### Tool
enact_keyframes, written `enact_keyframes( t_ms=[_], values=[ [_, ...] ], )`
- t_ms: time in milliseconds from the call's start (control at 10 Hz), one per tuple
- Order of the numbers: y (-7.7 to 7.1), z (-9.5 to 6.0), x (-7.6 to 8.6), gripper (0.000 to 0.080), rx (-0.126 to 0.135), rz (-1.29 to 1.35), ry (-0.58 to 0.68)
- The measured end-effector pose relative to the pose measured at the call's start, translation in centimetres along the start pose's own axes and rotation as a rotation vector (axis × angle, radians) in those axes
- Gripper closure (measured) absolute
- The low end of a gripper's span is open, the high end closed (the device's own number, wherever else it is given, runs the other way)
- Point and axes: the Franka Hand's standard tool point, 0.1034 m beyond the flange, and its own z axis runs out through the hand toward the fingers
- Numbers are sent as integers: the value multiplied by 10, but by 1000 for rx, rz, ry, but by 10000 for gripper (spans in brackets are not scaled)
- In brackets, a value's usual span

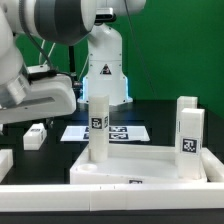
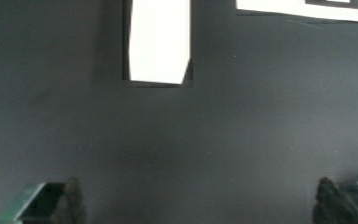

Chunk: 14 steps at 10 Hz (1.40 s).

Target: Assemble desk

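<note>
Reaching for a loose leg looks like the step in hand, judged from how the parts lie. Desk slab (image 1: 120, 165) sits low in the exterior view on the black table (image 1: 150, 112), raised rim toward the camera, recessed middle showing. Three leg posts stand upright at it: one (image 1: 98, 128) near the slab's back-left corner, one (image 1: 189, 126) at the exterior view's right corner, tag facing out, and one behind that. Whether any is fully seated cannot be told from here. A further small white leg piece (image 1: 35, 136) lies on the table at the exterior view's left, apart from the slab, below the arm. Marker board (image 1: 108, 131) lies flat behind the slab. Arm body fills the upper left of the exterior view; the hand (image 2: 208, 200) shows in both views, released, fingertips (image 2: 51, 200) spread wide with bare table between them and nothing held. Ahead of it in the wrist view lies a white post (image 2: 158, 42) flat on the table, well clear of the fingers, with a corner of the marker board (image 2: 309, 6) beyond. To do the pick well: bring the hand over the post so the spread fingers straddle its narrow width, not its length; square the wrist to the post's long edges first; descend until the pads bracket the sides, then close. Grip near mid-length to keep it from tipping when lifted. Risk: nudging the post askew on the smooth table.
</note>
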Motion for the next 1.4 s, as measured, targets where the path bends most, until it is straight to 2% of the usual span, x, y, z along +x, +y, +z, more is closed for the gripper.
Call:
enact_keyframes(
  t_ms=[200,300,400,500,600,700,1000,1100,1200,1300,1400],
  values=[
    [1,1,0,151,1,2,-3],
    [8,15,-9,151,16,52,-57],
    [16,36,-18,151,37,94,-120],
    [14,49,-25,151,56,134,-169],
    [12,61,-31,151,93,176,-233],
    [15,60,-26,151,81,173,-219],
    [15,63,-27,151,84,177,-229],
    [18,78,-33,151,103,192,-279],
    [19,89,-36,151,109,196,-301],
    [16,97,-40,151,113,196,-316],
    [17,95,-39,151,112,196,-313]
  ],
)
